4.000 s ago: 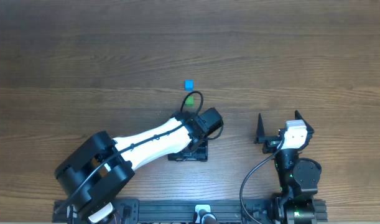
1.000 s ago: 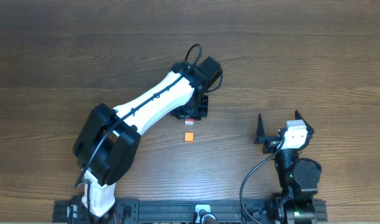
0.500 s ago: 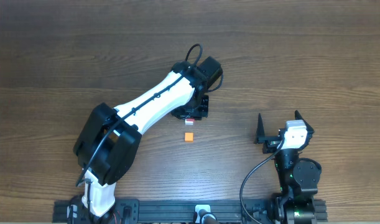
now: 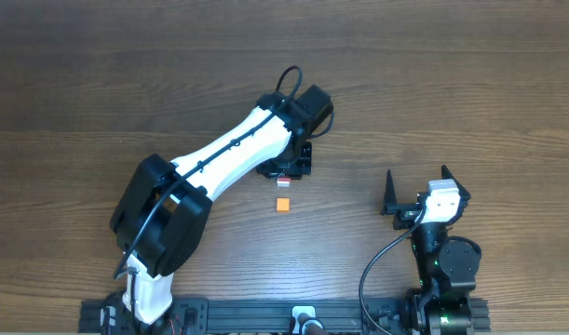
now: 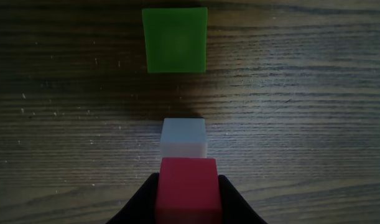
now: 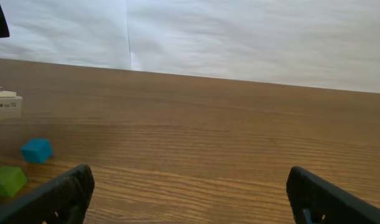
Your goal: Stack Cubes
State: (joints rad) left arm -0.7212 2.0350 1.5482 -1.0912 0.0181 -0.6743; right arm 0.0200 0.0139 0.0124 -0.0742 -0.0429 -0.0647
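My left gripper (image 5: 187, 194) is shut on a red cube (image 5: 186, 186), held low over the wooden table (image 4: 126, 74). Just beyond the red cube lies a white cube (image 5: 184, 138); I cannot tell whether the two touch. Farther on sits a green cube (image 5: 175, 39). From above, the left gripper (image 4: 286, 173) is at the table's middle, with an orange cube (image 4: 283, 206) a little nearer the arm bases. My right gripper (image 4: 417, 191) rests open and empty at the right. Its own camera (image 6: 190, 182) sees a blue cube (image 6: 37, 150) and the green cube (image 6: 7, 180) far off.
The left arm (image 4: 228, 154) stretches diagonally across the table's middle. A white wall (image 6: 239, 37) stands behind the table's far edge. Bare wood lies all around the cubes.
Since 4 s ago the left arm has reached farther out, now covering the blue and green cubes from above and uncovering the orange cube. Nothing has moved in the last second.
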